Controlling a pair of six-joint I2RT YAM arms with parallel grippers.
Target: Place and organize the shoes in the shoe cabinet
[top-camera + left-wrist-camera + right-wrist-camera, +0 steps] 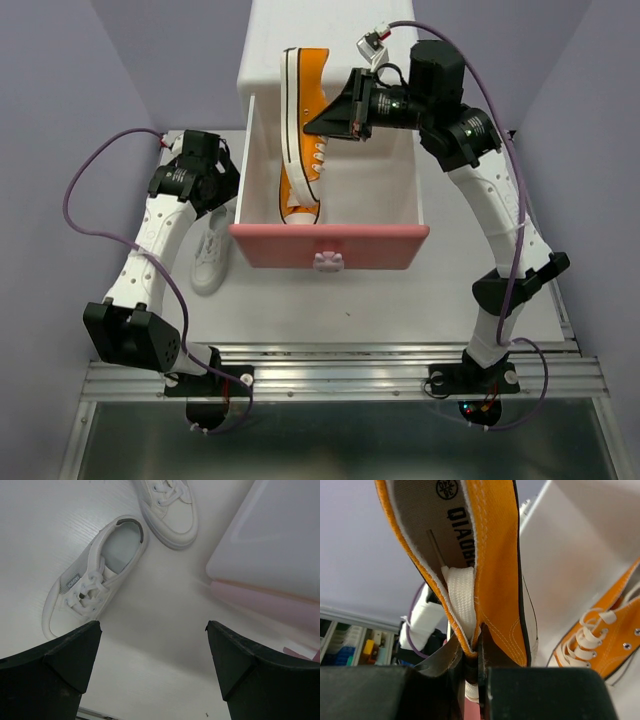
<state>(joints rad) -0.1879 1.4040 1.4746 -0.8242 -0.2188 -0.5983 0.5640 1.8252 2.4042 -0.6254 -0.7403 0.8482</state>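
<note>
The shoe cabinet point(300, 40) stands at the back with its upper drawer point(330, 245) pulled out, pink front toward me. One orange shoe point(300, 185) lies in the drawer's left half, toe toward the front. My right gripper point(332, 120) is shut on the collar of the second orange shoe point(495, 555), holding it on its side above the drawer's back. The lying orange shoe point(600, 635) shows below it. My left gripper point(152, 630) hangs open and empty over the table left of the cabinet, near two white shoes point(95, 575) point(170, 505).
A white shoe point(210, 255) lies on the table left of the drawer front, partly under my left arm. The cabinet's corner point(270, 535) is to the right of my left gripper. Purple walls close in on both sides.
</note>
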